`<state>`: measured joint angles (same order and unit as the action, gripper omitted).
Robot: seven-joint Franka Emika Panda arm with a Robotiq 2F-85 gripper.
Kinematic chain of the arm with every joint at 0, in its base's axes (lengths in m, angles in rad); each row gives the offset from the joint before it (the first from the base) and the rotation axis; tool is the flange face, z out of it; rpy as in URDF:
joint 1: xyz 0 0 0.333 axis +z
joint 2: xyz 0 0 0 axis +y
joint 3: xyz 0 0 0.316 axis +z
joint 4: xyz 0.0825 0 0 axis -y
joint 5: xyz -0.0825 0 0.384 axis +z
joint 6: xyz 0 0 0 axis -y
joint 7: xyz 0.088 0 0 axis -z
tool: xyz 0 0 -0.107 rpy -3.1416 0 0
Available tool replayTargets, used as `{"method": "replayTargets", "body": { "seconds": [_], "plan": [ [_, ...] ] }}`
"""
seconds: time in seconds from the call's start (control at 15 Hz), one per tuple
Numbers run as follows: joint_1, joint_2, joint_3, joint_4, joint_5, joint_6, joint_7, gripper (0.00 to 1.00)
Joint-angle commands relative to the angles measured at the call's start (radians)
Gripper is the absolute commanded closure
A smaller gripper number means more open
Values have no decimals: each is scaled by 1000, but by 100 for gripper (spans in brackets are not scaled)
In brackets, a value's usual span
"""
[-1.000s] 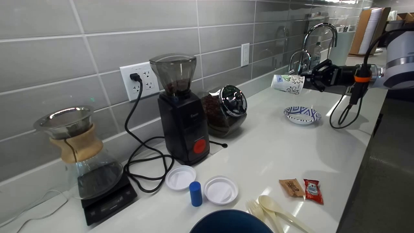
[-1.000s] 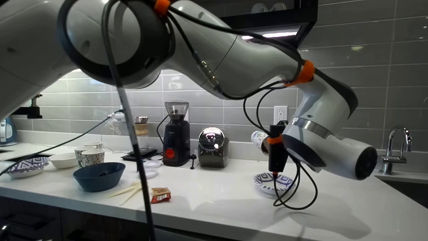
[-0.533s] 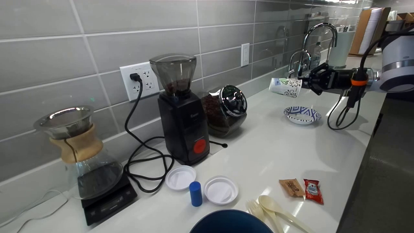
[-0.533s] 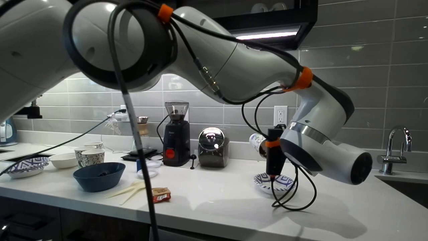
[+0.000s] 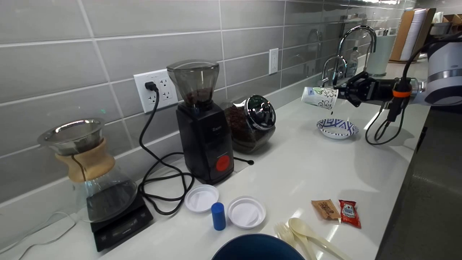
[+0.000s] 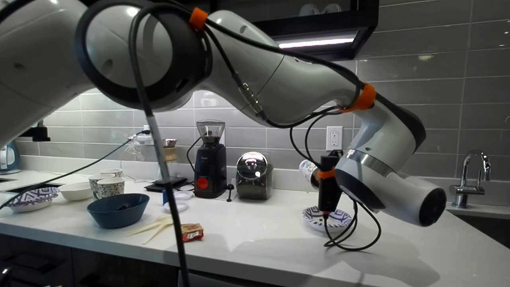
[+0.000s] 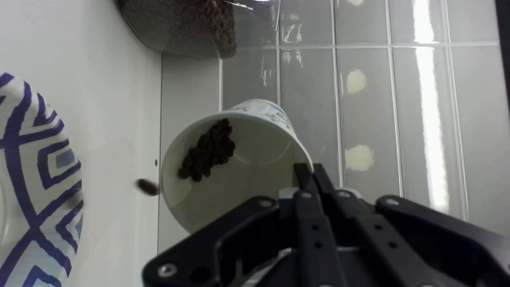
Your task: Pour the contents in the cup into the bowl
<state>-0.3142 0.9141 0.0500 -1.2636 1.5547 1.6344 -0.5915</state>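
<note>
A bean [image 7: 147, 187] has just tumbled from the cup [image 7: 255, 175], so my pour is under way; in the wrist view the bowl [image 7: 40, 179] lies at nine o'clock. My pincer [image 7: 313, 171] pinches the cup's rim; the beans [image 7: 209, 150] inside likely need more tilt.

cup [image 5: 319, 97]: white, scroll-printed, held above tabletop [image 5: 299, 164], tipped on its side, mouth angled down toward the front edge | dark beans [image 7: 207, 151]: clustered along its inner wall; one bean [image 7: 147, 187] seen in mid-air just outside the rim | bowl [image 5: 337, 130]: white, blue-patterned inside, upright, set between wall-side and front edges
</note>
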Motion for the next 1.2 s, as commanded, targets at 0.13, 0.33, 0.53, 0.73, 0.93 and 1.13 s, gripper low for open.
{"method": "replayTargets", "body": {
  "seconds": [0.13, 0.33, 0.53, 0.73, 0.93, 1.13],
  "plan": [
    [-1, 25, -8, 10, 65, -36, -44, 99],
    [-1, 28, -12, 6, 76, -47, -52, 99],
    [0, 35, -15, 6, 85, -67, -64, 99],
    [1, 40, -17, 5, 90, -75, -74, 99],
    [0, 42, -18, 4, 91, -82, -79, 99],
    [-1, 44, -17, 6, 98, -89, -87, 99]
  ]
}}
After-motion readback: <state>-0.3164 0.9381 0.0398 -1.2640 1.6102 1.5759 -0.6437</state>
